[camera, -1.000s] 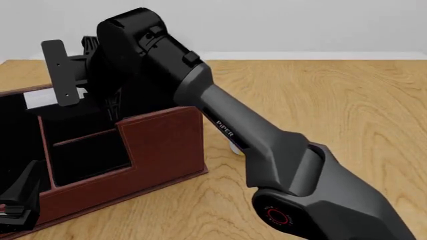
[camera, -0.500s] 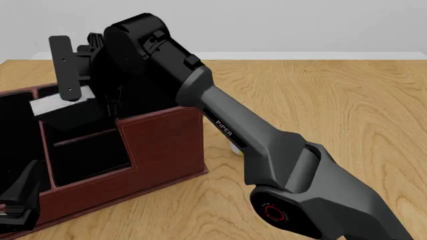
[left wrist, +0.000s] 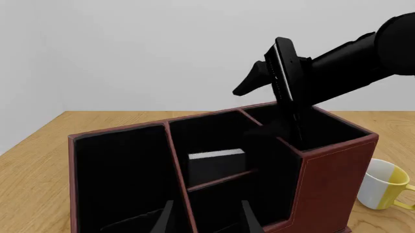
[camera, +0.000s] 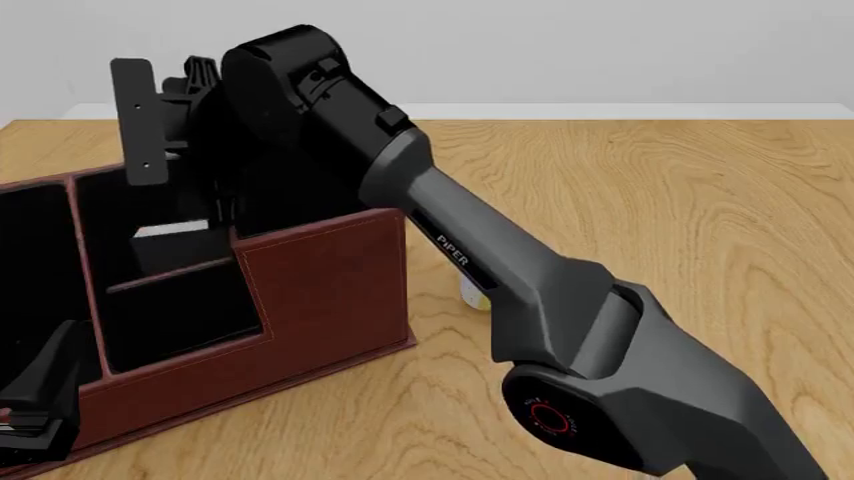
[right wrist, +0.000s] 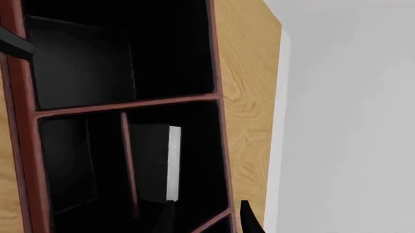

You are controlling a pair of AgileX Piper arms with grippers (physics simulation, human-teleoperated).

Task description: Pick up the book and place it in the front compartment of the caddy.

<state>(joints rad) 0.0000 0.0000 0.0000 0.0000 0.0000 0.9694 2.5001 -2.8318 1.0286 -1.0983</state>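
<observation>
With the small black-covered, white-edged book (camera: 171, 231) sitting inside the reddish-brown leather-look caddy (camera: 320, 290), the right gripper (camera: 167, 115) (jaws spread, empty) is hanging at its twelve o'clock, apparently needing only to retreat.

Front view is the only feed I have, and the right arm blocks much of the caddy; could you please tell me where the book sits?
Observer: In the left wrist view the book stands upright inside the caddy, in the middle section behind a low cross divider, white page edges up.
Operator: Thank you. Is the right tool gripping it?
Observer: No; the right wrist view shows the right tool open, with the book well apart from its fingertips.
Operator: And what is the pale thing beside the caddy?
Observer: A white and yellow mug, standing on the table next to the caddy's end wall.
</observation>
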